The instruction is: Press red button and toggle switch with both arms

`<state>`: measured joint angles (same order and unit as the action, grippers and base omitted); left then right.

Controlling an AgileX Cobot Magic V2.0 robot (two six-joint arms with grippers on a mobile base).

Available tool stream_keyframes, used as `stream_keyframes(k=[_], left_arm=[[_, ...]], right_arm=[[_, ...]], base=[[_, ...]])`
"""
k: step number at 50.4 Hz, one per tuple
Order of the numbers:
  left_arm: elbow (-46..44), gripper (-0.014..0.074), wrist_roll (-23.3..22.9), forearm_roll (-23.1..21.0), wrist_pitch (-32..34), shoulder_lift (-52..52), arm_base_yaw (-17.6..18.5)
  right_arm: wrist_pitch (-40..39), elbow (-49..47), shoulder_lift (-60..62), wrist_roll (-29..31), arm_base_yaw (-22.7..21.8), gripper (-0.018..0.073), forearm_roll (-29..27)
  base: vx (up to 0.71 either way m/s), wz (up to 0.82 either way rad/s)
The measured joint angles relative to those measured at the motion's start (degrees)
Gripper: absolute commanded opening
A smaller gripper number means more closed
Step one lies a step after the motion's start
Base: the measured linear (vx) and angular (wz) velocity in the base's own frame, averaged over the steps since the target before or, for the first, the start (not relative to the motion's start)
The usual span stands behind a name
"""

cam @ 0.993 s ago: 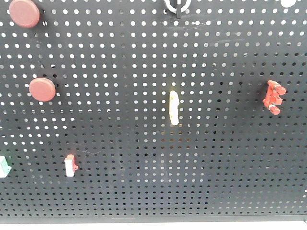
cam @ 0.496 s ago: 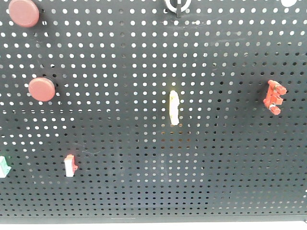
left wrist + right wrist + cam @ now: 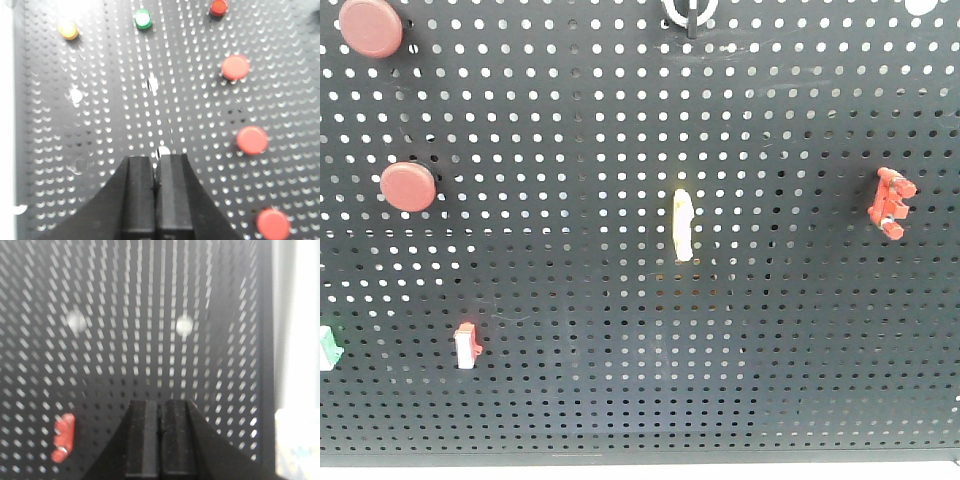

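A black pegboard fills the front view, and neither arm shows in it. Two round red buttons sit at its left, one above the other. A red toggle switch is mounted at the right and a cream one in the middle. My left gripper is shut and empty in front of the board, with three red buttons in a column to its right, none touched. My right gripper is shut and empty, with the red toggle switch to its lower left, apart from it.
A small red-and-white switch and a green-and-white one sit low on the left. A white knob is at the top edge. Orange, green and small red lights line the board's far end. The board's right edge is near my right gripper.
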<state>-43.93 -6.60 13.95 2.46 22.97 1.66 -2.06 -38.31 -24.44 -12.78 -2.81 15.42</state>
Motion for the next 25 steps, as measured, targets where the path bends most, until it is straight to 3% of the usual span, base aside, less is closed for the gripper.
stream_keyframes(k=[6, 11, 17, 25], left_arm=[[-0.9, 0.0001, -0.5, 0.3, 8.4, 6.9, 0.0], [-3.7, 0.0001, -4.4, 3.1, 13.3, 12.5, 0.4], [-9.9, 0.0001, -13.4, 14.0, 15.6, 18.7, 3.0], [-19.0, 0.0001, -30.4, 31.3, 17.1, 27.0, 7.3]], right_arm=[[-4.1, -0.1, -4.3, 0.0, 0.0, -0.0003, 0.1], [-7.9, -0.1, -6.4, 0.0, 0.0, -0.0003, 0.2], [-10.5, -0.1, -8.1, 0.0, 0.0, -0.0003, 0.4], [-11.0, -0.2, -9.3, 0.0, 0.0, -0.0003, 0.4]], base=[[0.0, 0.0], [0.0, 0.0], [0.0, 0.0], [0.0, 0.0]])
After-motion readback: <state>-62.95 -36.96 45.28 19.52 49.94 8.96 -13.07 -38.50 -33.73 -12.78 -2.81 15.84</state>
